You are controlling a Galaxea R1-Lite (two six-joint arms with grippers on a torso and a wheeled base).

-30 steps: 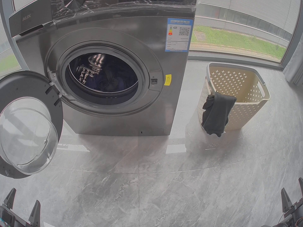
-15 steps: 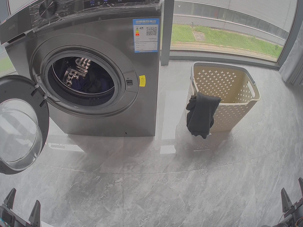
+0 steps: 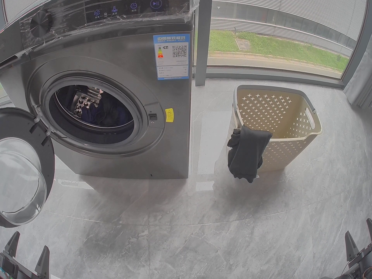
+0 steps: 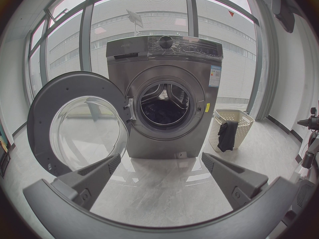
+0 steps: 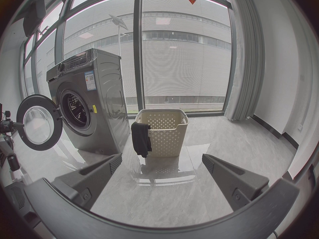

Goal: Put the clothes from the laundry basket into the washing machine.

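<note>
A grey washing machine [image 3: 116, 97] stands at the left with its round door [image 3: 21, 171] swung open; dark clothes lie in the drum [image 3: 104, 115]. To its right a cream laundry basket [image 3: 294, 144] sits on the floor, with a dark garment [image 3: 248, 152] draped over its near rim. The basket [image 5: 166, 140] and garment [image 5: 140, 138] also appear in the right wrist view, the machine [image 4: 166, 97] and basket [image 4: 241, 130] in the left wrist view. My left gripper [image 3: 28, 248] is open at the bottom left corner, far from both. My right gripper [image 3: 358, 237] is open at the bottom right corner.
Glossy grey floor tiles [image 3: 186, 229] stretch between me and the machine. Tall windows [image 3: 279, 24] run behind the basket, with a grey curtain [image 3: 358, 86] at the far right. The open door juts out into the floor on the left.
The whole head view has shifted: the camera turned right and moved closer, so machine and basket sit further left and lower. The grippers hold the same open pose.
</note>
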